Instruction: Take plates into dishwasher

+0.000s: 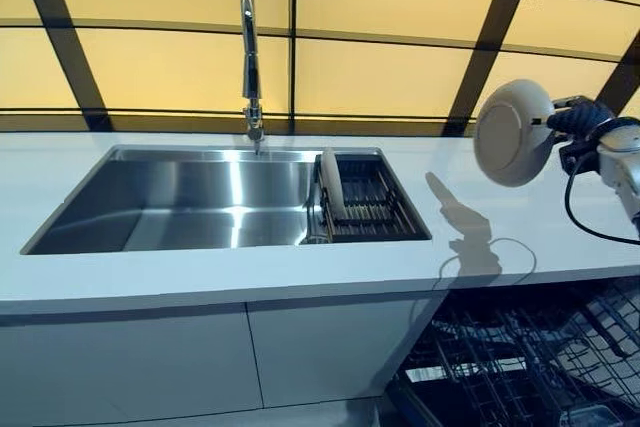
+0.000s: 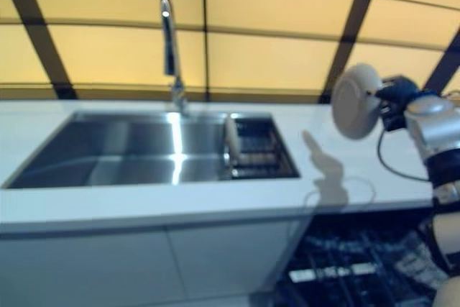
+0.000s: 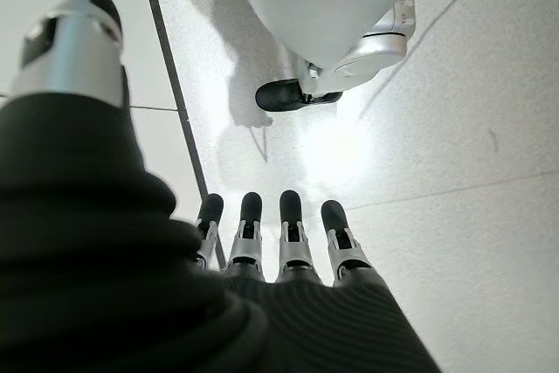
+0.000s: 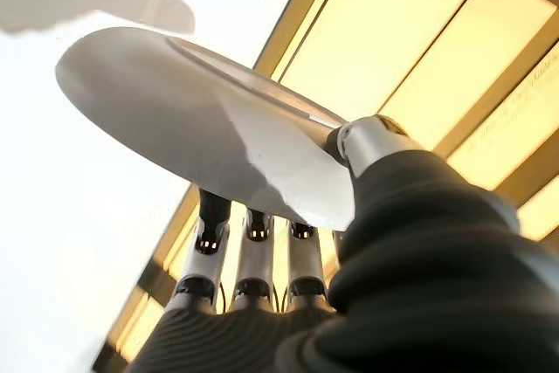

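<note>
My right hand [image 1: 585, 119] pinched a round cream plate [image 1: 513, 133] on edge above the white surface [image 1: 200, 277], while my left hand [image 3: 262, 242] hung with fingers straight over the floor.

The dishwasher rack [image 1: 530, 367] at the near right was cut off by the bottom and right edges, and its contents were too dim to make out. A plate [image 1: 513, 132] hid only the fingertips of the right hand [image 1: 578, 119] pinching its rim. A pale item [image 1: 332, 185] in the sink's drying rack [image 1: 372, 202] was a plate standing on edge.
</note>
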